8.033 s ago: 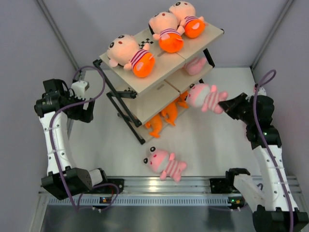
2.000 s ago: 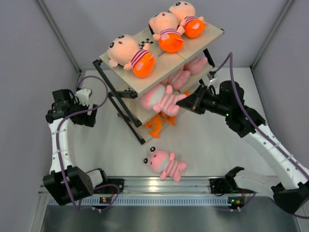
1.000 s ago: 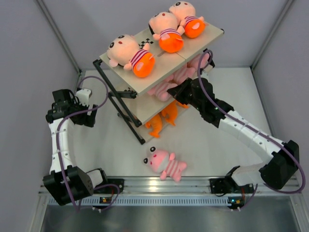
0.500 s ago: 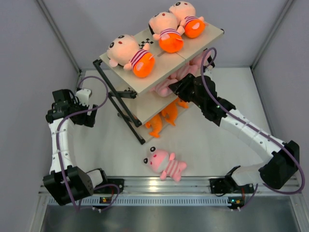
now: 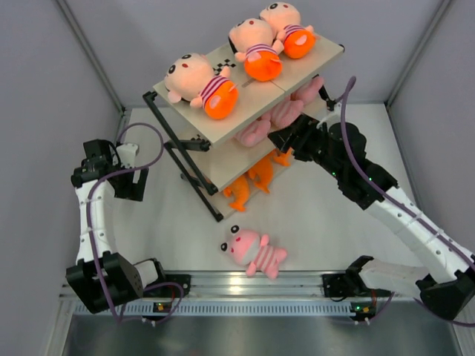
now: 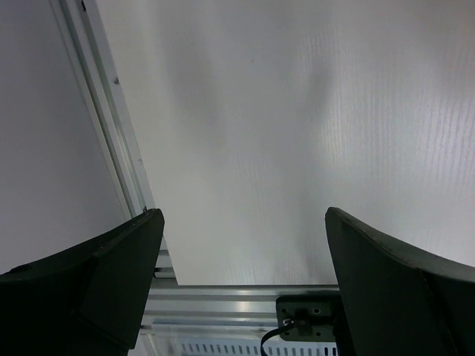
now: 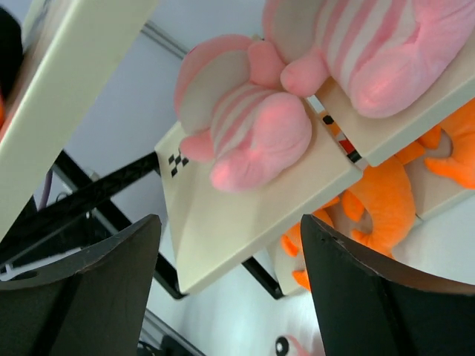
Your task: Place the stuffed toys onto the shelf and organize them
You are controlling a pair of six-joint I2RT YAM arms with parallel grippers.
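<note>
Seeing on the top board: three peach-faced plush dolls with striped shirts and orange bottoms (image 5: 256,46) lie in a row on the tall beige wooden shelf with a black metal frame (image 5: 256,96)
Middle board: I count three pink striped plush animals (image 5: 256,132) side by side, one (image 7: 237,122) close to the board's front edge, the others (image 7: 371,52) next to it
Bottom board: orange plush creatures (image 5: 252,178), partly hidden under the boards above
White table (image 5: 319,222): one more pink striped plush animal (image 5: 254,250) lies face up in front of the shelf, well apart from both arms
My right gripper (image 5: 286,141): fingers spread wide with nothing between them, just in front of the middle board's edge
My left gripper (image 6: 245,289): fingers spread wide, holding nothing, over bare table on the left side, well apart from the shelf
</note>
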